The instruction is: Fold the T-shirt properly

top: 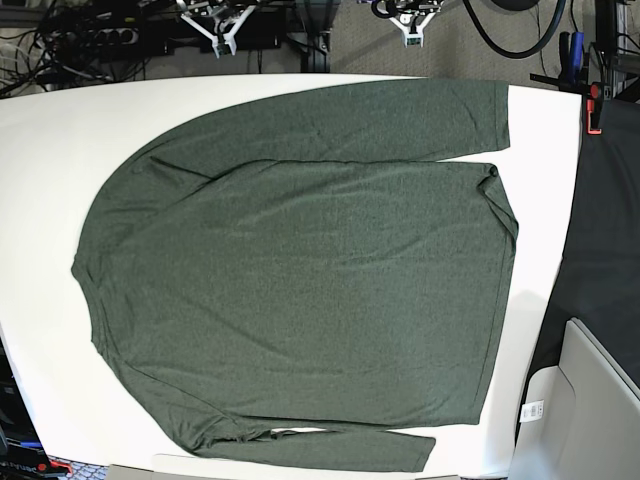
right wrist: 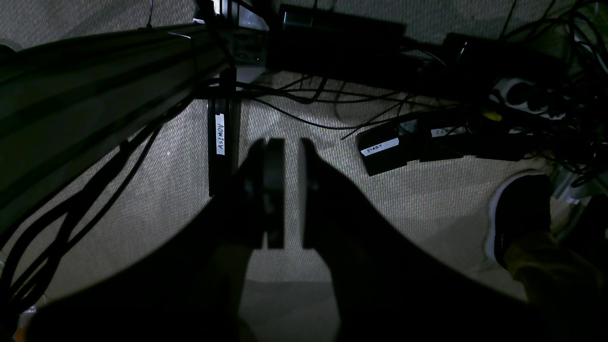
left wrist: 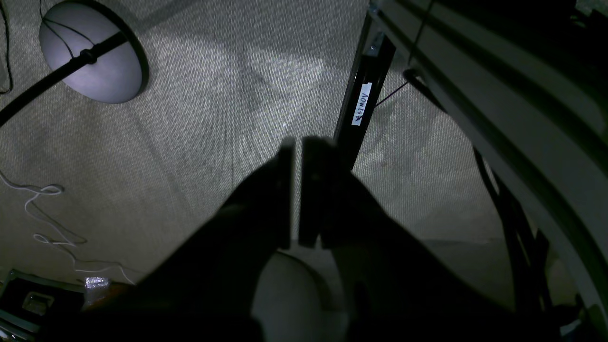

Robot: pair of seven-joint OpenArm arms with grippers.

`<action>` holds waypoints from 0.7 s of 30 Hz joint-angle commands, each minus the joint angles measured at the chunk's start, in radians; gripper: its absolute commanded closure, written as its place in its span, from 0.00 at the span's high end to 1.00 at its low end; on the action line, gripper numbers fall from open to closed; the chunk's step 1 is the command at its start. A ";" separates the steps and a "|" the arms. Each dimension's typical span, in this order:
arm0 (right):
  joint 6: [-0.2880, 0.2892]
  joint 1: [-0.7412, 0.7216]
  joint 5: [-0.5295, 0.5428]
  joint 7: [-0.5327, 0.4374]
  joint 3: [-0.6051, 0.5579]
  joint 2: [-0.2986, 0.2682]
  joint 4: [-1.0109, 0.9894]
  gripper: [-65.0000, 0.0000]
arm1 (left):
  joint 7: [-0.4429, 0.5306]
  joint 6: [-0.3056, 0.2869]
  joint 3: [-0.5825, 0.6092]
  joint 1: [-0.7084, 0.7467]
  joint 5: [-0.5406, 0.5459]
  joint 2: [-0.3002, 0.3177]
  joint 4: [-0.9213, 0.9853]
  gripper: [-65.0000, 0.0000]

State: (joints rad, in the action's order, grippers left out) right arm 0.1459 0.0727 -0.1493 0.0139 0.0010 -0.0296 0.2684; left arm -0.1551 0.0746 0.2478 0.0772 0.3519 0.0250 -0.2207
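I see the T-shirt (top: 300,270) lying flat and spread out on the white table (top: 40,140), unfolded, covering most of the tabletop. Its neck end points toward the table's left edge and its hem toward the right edge. One long sleeve runs along the far edge of the table, the other along the near edge, both stretched toward the hem side. The fabric looks mostly smooth, with creases near the shoulders, some bunching at the near sleeve and the far hem corner folded over.

Both of my arms are parked off the table, beyond its far edge, over the carpet (left wrist: 213,118). The left gripper (left wrist: 297,147) hangs above the carpet with its fingers pressed almost together, only a thin slit between them, and nothing in them. The right gripper (right wrist: 290,145) hangs likewise, its fingers nearly closed with a narrow gap, holding nothing. Neither touches the T-shirt.

From the right wrist view I make out a table leg (right wrist: 221,142) with a label, tangled cables (right wrist: 308,99), and a shoe (right wrist: 517,213) on the carpet.
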 commanded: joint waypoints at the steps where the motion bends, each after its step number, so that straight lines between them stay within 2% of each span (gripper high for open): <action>1: 0.005 0.005 0.007 -0.013 -0.002 0.000 0.004 0.08 | 0.002 0.001 -0.002 0.003 0.002 -0.001 -0.003 0.01; 11: 0.005 0.020 0.004 -0.013 -0.003 -0.017 0.004 0.08 | 0.004 0.001 -0.002 0.057 0.002 0.013 -0.058 0.01; 17: 0.005 0.077 0.004 -0.015 -0.003 -0.069 0.056 0.08 | 0.007 0.003 -0.003 0.085 0.003 0.059 -0.070 0.01; 21: 0.005 0.128 0.004 -0.015 -0.003 -0.111 0.125 0.08 | 0.052 0.004 -0.003 0.121 0.003 0.095 -0.085 0.01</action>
State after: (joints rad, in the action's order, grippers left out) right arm 0.1478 0.1913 -0.1497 0.0044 -0.0006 -0.1368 0.3920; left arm -0.1036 0.0746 0.2478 0.1867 0.3519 0.1184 -0.3061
